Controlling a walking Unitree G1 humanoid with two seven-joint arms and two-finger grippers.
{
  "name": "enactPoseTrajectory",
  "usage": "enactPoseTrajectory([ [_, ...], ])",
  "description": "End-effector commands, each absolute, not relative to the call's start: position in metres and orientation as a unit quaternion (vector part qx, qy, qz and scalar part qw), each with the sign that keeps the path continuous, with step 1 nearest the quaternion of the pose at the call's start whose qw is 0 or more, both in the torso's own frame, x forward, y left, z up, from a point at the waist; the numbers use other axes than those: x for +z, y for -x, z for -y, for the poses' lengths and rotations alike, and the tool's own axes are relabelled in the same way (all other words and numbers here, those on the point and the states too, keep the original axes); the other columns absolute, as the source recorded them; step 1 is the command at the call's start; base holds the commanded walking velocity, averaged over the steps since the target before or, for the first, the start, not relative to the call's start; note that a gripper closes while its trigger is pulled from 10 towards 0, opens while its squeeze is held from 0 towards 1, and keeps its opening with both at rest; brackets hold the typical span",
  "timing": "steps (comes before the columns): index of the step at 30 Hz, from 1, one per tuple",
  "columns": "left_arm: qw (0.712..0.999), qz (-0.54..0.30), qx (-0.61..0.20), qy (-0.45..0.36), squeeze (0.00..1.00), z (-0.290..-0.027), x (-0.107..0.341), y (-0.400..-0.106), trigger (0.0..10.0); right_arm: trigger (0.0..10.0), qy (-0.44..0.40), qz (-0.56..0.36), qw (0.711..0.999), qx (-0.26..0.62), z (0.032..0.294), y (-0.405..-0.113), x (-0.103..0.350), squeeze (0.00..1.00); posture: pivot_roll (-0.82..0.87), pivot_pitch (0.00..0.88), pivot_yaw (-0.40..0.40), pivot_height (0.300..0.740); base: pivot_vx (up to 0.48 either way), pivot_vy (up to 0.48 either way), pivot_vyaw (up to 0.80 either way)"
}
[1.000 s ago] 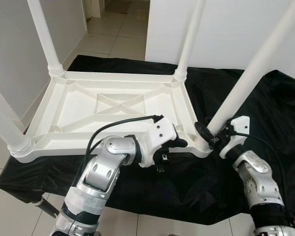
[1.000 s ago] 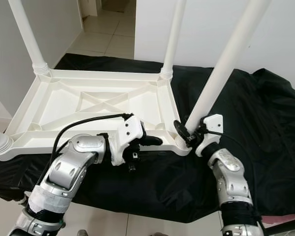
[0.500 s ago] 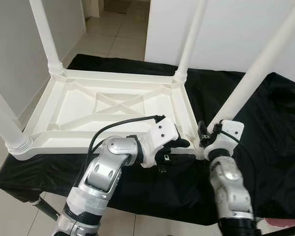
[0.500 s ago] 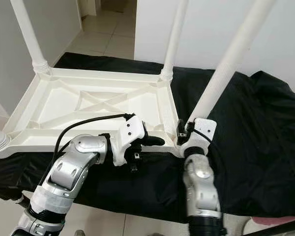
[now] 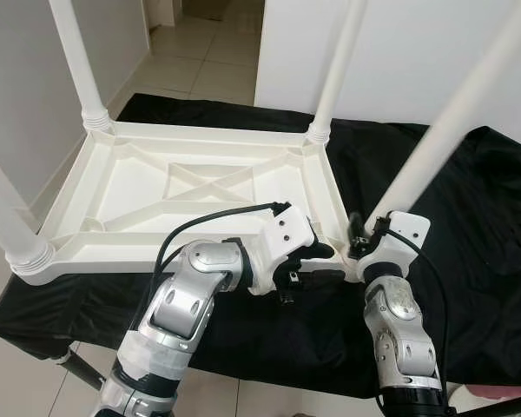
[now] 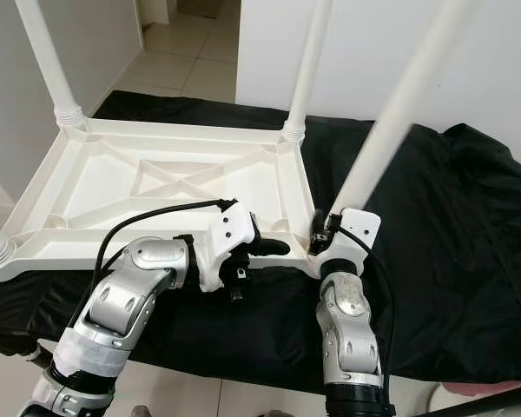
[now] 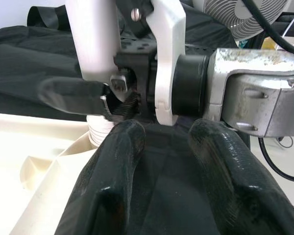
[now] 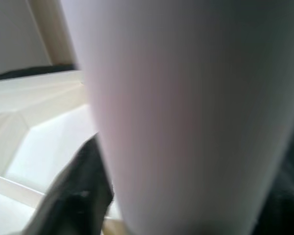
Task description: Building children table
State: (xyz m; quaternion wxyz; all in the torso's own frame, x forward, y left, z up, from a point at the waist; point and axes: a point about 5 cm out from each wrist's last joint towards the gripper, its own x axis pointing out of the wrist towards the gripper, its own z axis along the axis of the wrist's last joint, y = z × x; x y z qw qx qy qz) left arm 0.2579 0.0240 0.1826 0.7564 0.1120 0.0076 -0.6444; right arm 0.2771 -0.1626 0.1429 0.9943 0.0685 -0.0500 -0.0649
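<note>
The right gripper (image 5: 362,246) is clamped on the base of the long white plastic table leg (image 5: 434,148), at the 4 o'clock corner of the upturned white plastic tabletop (image 5: 191,195); one black finger (image 8: 81,188) presses against the tube's side. The left gripper (image 5: 317,254) sits on the near rim just beside that corner, its two fingers (image 7: 112,181) a little apart and seemingly holding nothing.

The risk, I reckon, is the leg going in crooked. It leans off toward 1 o'clock while the two far legs stand much nearer upright, so turning it now could cross the thread or jam the socket. The tabletop lies on a slack black cloth (image 5: 469,261), so a hard twist might slide it.

The leg's long axis runs from the corner socket up toward 1 o'clock, free end pointing up and away.
</note>
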Motion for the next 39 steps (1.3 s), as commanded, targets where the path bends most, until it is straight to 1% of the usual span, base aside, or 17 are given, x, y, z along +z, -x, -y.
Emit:
enactPoseTrajectory([
  [1,0.803,0.001,-0.585,-0.112,0.0,-0.023,0.183,-0.265,10.0,10.0,-0.066,0.075,0.993,-0.062,0.172,-0.277,0.151,1.0,-0.07,0.0,-0.064,0.74,0.0,0.0,0.0],
  [5,0.802,0.002,-0.586,-0.112,0.0,-0.022,0.183,-0.265,10.0,10.0,-0.053,0.081,0.994,-0.04,0.177,-0.28,0.153,1.0,-0.07,0.0,-0.062,0.74,0.0,0.0,0.0],
  [6,0.802,0.002,-0.587,-0.112,0.0,-0.022,0.183,-0.264,10.0,10.0,-0.05,0.081,0.995,-0.028,0.179,-0.28,0.153,0.39,-0.07,0.0,-0.062,0.74,0.0,0.0,0.0],
  [7,0.802,0.002,-0.587,-0.112,0.0,-0.022,0.183,-0.264,10.0,10.0,-0.05,0.081,0.995,-0.028,0.179,-0.28,0.153,0.39,-0.07,0.0,-0.062,0.74,0.0,0.0,0.0],
  [8,0.802,0.002,-0.587,-0.112,0.0,-0.022,0.183,-0.264,10.0,10.0,-0.05,0.08,0.995,-0.012,0.18,-0.281,0.152,0.0,-0.06,0.0,-0.061,0.74,0.0,0.0,0.0],
  [10,0.801,0.002,-0.588,-0.113,0.0,-0.023,0.183,-0.264,10.0,10.0,-0.04,0.081,0.996,0.022,0.182,-0.282,0.151,0.0,-0.06,0.0,-0.059,0.74,0.0,0.0,0.0],
  [11,0.801,0.002,-0.588,-0.113,0.0,-0.023,0.183,-0.264,10.0,10.0,-0.04,0.081,0.996,0.022,0.182,-0.282,0.151,0.0,-0.06,0.0,-0.059,0.74,0.0,0.0,0.0],
  [12,0.801,0.002,-0.587,-0.113,0.0,-0.023,0.184,-0.264,10.0,10.0,-0.033,0.08,0.995,0.049,0.183,-0.282,0.15,0.0,-0.06,0.0,-0.059,0.74,0.0,0.0,0.0],
  [13,0.801,0.002,-0.587,-0.113,0.0,-0.023,0.184,-0.264,10.0,10.0,-0.033,0.08,0.995,0.049,0.183,-0.282,0.15,0.0,-0.06,0.0,-0.059,0.74,0.0,0.0,0.0],
  [14,0.802,0.003,-0.587,-0.114,0.0,-0.024,0.184,-0.264,10.0,10.0,-0.029,0.073,0.993,0.091,0.183,-0.282,0.147,0.0,-0.06,0.0,-0.059,0.74,0.0,0.0,0.0],
  [17,0.802,0.003,-0.586,-0.114,0.0,-0.024,0.185,-0.264,10.0,10.0,-0.027,0.07,0.992,0.101,0.184,-0.282,0.146,0.0,-0.06,0.0,-0.059,0.74,0.0,0.0,0.0],
  [19,0.802,0.003,-0.586,-0.113,0.0,-0.024,0.185,-0.264,10.0,10.0,-0.025,0.062,0.99,0.127,0.183,-0.282,0.144,0.0,-0.06,0.0,-0.058,0.74,0.0,0.0,0.0],
  [22,0.8,0.0,-0.589,-0.113,0.0,-0.023,0.183,-0.262,10.0,10.0,-0.003,0.048,0.976,0.213,0.184,-0.286,0.14,0.0,-0.06,0.0,-0.052,0.74,0.0,0.0,0.0],
  [36,0.791,-0.015,-0.598,-0.127,0.0,-0.024,0.175,-0.261,10.0,10.0,0.026,0.019,0.964,0.264,0.198,-0.297,0.132,0.0,-0.06,0.0,-0.041,0.74,0.0,0.0,0.0],
  [37,0.792,-0.017,-0.597,-0.127,0.0,-0.024,0.174,-0.262,10.0,8.5,0.029,0.014,0.962,0.27,0.2,-0.298,0.13,0.0,-0.06,0.0,-0.037,0.74,0.0,0.0,0.0],
  [38,0.792,-0.017,-0.597,-0.127,0.0,-0.024,0.174,-0.262,10.0,8.5,0.029,0.014,0.962,0.27,0.2,-0.298,0.13,0.0,-0.06,0.0,-0.037,0.74,0.0,0.0,0.0],
  [39,0.793,-0.018,-0.595,-0.128,0.0,-0.024,0.173,-0.262,10.0,4.6,0.034,0.008,0.96,0.277,0.201,-0.3,0.127,0.0,-0.06,0.0,-0.033,0.74,0.0,0.0,0.0],
])
